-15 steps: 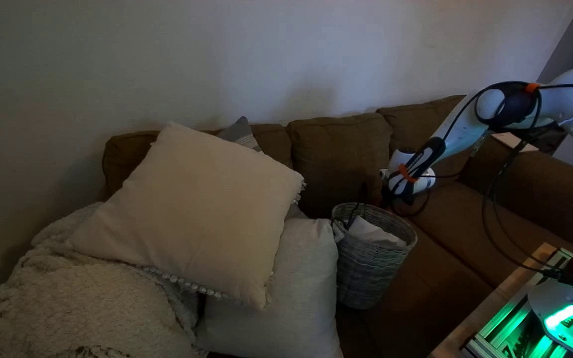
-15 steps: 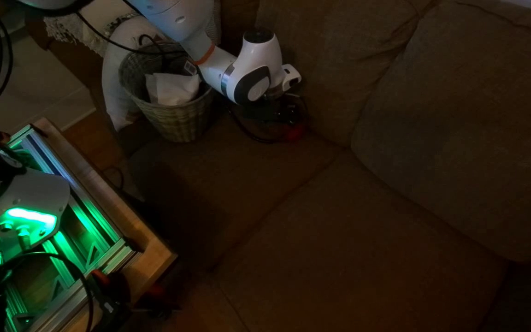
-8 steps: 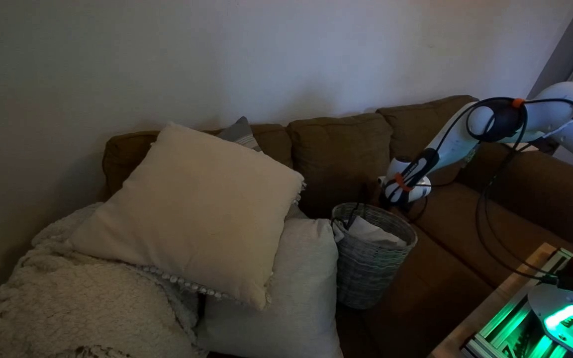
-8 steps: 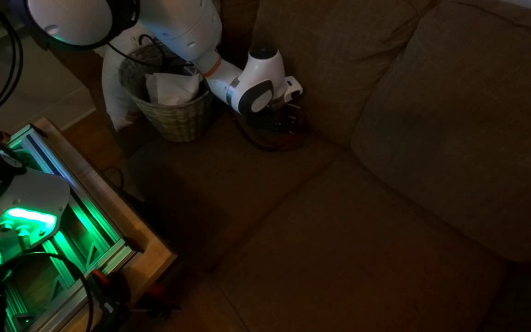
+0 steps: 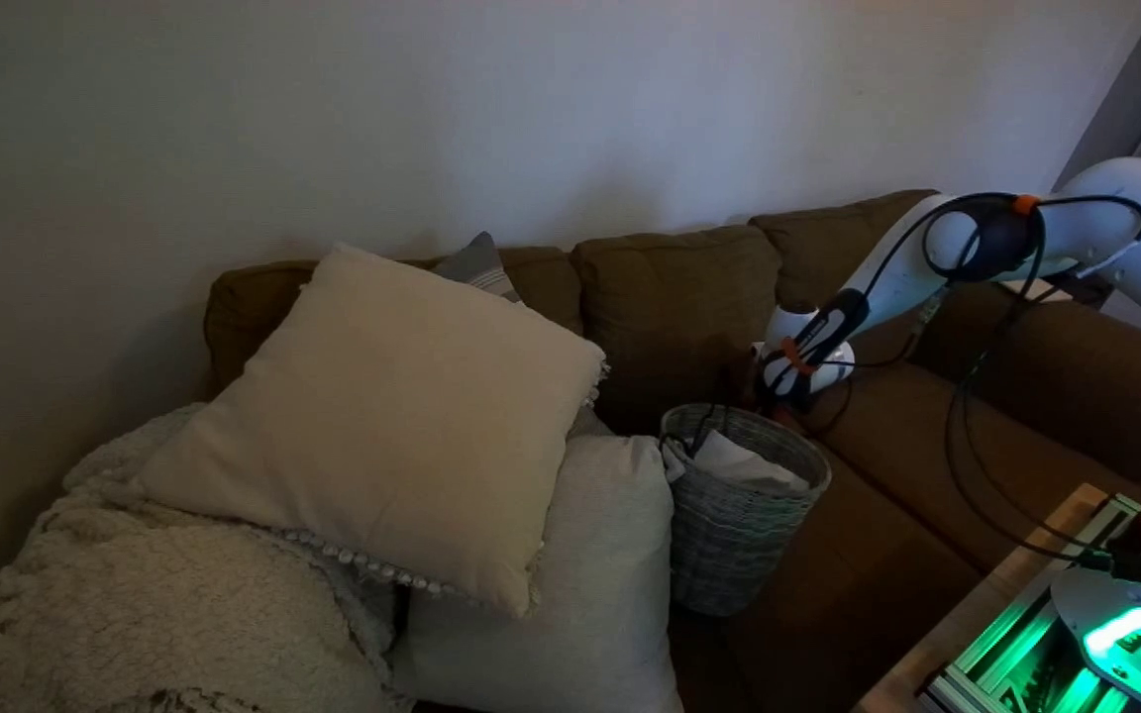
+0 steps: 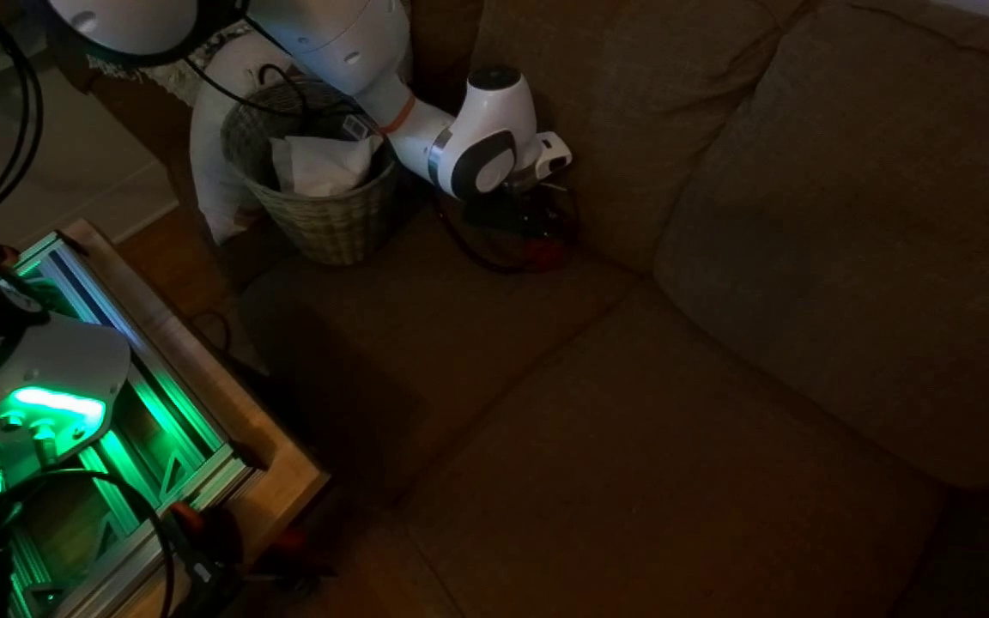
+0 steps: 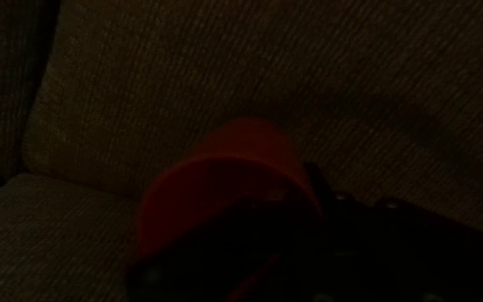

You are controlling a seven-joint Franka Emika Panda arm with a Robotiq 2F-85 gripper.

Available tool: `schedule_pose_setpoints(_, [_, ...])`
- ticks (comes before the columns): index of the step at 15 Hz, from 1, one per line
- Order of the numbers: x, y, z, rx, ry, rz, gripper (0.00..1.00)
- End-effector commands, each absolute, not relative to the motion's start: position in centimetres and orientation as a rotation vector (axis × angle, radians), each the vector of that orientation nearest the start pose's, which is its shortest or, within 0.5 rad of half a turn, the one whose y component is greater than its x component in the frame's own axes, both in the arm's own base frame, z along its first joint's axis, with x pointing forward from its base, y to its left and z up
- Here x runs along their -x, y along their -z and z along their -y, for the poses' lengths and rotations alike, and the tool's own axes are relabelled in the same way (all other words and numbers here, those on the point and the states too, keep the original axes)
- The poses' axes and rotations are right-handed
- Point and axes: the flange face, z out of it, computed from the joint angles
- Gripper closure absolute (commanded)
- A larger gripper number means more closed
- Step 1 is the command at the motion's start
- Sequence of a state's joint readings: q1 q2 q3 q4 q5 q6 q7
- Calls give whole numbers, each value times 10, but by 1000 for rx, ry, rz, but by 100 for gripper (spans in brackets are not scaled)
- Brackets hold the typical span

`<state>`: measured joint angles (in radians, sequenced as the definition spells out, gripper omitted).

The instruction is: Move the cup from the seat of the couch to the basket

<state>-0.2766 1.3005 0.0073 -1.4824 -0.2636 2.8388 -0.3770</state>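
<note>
In the dim wrist view, a red cup (image 7: 250, 136) turns its mouth toward the camera, in front of the couch's back cushion. My dark gripper (image 7: 298, 186) is shut on the cup's wall, one finger inside and one outside. An exterior view shows only a little of the red cup (image 6: 544, 252) under the gripper, low over the brown couch (image 6: 632, 412); whether it touches the seat I cannot tell. The woven grey basket (image 5: 729, 545) stands on the couch beside the arm, and the same basket (image 6: 336, 227) shows white cloth-like stuff inside.
Large pale pillows, including one (image 5: 392, 426) propped at an angle, lie beyond the basket with a fluffy blanket (image 5: 174, 604). Dark looped handles rise from the basket's rim. The robot's base stands on a wood-edged table (image 6: 280, 463) in front of the couch. Cables hang from the arm.
My arm has dipped toward the seat and then come up slightly. The gripper has shut on the cup's wall. The basket and pillows have stayed in place.
</note>
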Motion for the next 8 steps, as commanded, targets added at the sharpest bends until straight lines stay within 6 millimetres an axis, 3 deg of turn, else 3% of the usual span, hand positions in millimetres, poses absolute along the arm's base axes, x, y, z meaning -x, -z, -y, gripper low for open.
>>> schedule_pose_setpoints(1, [-603,48,151,3172,-117,618,99])
schedule_pose_setpoints(5, [-612,-40,166,3283,-342,650,99])
schedule_pose_setpoints(8, [-620,-116,163,3294,-438,779,99])
